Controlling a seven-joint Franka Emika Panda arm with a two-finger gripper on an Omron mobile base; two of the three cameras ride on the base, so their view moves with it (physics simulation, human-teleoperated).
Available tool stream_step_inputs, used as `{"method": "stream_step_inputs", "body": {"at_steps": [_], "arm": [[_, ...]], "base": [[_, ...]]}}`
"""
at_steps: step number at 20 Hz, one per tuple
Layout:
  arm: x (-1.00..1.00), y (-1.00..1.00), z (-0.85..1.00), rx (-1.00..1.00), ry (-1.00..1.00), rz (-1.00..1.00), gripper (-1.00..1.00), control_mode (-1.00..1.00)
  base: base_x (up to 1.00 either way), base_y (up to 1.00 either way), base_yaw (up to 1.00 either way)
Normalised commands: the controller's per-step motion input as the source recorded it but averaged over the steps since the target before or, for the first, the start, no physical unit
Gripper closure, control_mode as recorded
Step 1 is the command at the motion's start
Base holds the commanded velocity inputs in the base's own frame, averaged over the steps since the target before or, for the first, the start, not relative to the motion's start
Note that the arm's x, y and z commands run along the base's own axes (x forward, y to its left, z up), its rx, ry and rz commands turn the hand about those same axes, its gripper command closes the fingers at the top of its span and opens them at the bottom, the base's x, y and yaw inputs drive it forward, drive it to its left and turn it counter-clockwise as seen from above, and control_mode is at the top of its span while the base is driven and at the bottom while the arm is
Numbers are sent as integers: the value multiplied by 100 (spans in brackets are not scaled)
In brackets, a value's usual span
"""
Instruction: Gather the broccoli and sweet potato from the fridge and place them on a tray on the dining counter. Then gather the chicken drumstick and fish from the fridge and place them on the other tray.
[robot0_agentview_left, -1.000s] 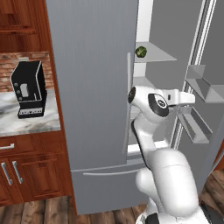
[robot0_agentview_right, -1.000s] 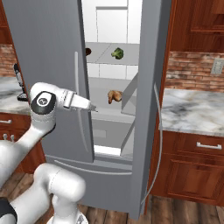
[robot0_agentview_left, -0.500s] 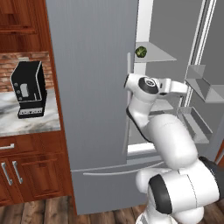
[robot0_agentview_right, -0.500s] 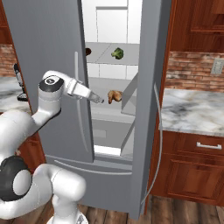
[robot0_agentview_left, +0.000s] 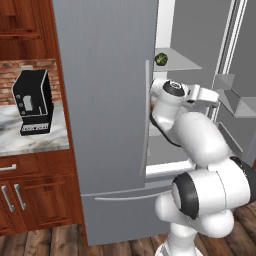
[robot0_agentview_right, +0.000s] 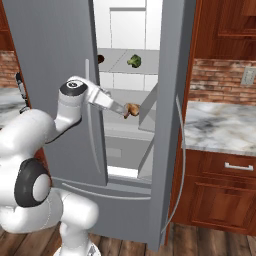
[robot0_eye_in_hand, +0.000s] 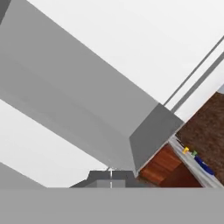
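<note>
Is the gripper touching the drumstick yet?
No. In the right base view the gripper overlaps the drumstick, but it is well in front.

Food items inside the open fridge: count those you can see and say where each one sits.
3: broccoli and a dark item on the upper shelf; a chicken drumstick on the shelf below, behind the gripper. Others may be hidden.

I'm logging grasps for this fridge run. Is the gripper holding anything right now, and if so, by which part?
Nothing is held. The gripper is shut with its fingertips together and nothing between them, in front of the open fridge, pointing at its open door.
</note>
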Motion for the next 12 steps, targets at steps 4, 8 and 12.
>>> {"method": "stream_step_inputs", "body": {"at_steps": [4, 8, 12], "arm": [[0, -38, 13, -4, 0, -6, 100, -100], [11, -26, 7, -5, 0, -4, 100, -100], [6, -29, 0, -2, 0, -4, 100, -100]], "base": [[0, 0, 0], [0, 0, 0], [0, 0, 0]]}}
